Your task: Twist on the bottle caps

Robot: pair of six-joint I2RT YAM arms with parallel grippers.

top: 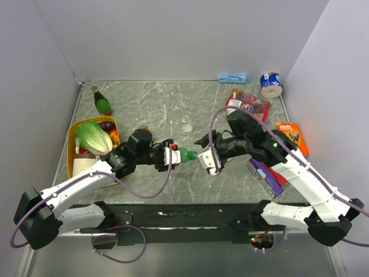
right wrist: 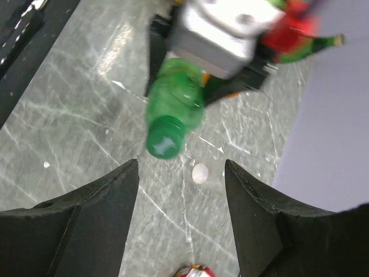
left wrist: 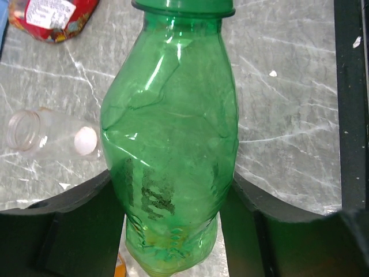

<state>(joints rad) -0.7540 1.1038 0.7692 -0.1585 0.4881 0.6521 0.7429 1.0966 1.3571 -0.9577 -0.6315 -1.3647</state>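
By the left edge of the veined grey-green stone counter point(top: 144, 104), a yellow tray point(top: 70, 141) holds a crinkled pale cabbage point(top: 93, 137). A slim dark-green glass bottle point(top: 102, 103) stands near the far-left corner. The left arm point(top: 86, 182) stretches low from the near-left corner toward the middle, wrist level, and its black jaws pinch the green bottle point(left wrist: 173, 144) around the lower body. This bottle is translucent, waisted plastic, creased and dented, held sideways over mid-counter with its neck pointing right. The round green cap point(right wrist: 164, 142) sits on that neck. Behind it, toward the far edge, is the clear bottle point(left wrist: 46, 138), its threaded mouth uncapped. The right arm point(top: 300, 167) bends in from the near-right corner, its jaws spread wide, facing the cap without touching it. A glossy red packet point(top: 248, 104) lies near the far-right corner.
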